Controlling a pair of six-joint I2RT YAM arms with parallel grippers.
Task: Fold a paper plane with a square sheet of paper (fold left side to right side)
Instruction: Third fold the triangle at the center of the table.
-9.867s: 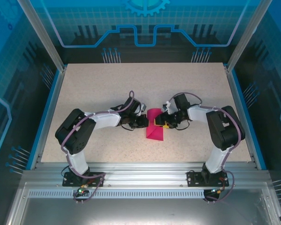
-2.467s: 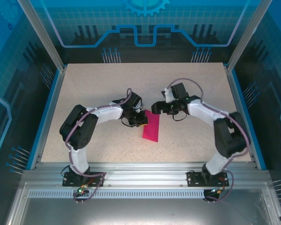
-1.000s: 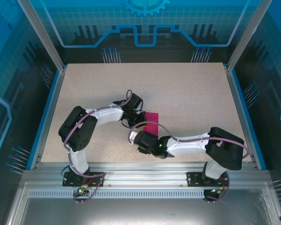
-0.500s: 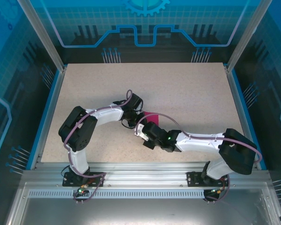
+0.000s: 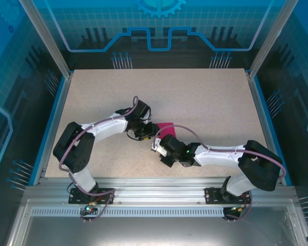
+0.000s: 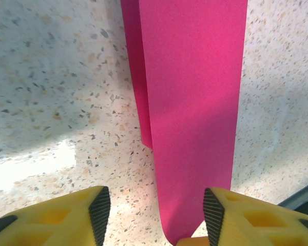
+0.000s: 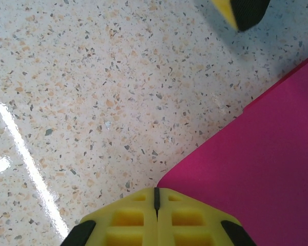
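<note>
Where the speckled table [image 5: 205, 97] fills the enclosure floor, the left arm [image 5: 100, 128] and the right arm [image 5: 220, 154] both bend in toward its middle. The folded sheet of paper [image 5: 168, 129], magenta, lies flat there between the two wrists, with a lower layer peeking out along one long edge. Left gripper [image 6: 156, 212]: yellow fingers spread apart, the sheet's narrow end lying loose between them. Right gripper [image 7: 155, 205]: fingers pressed together, holding nothing, tips at the sheet's corner.
</note>
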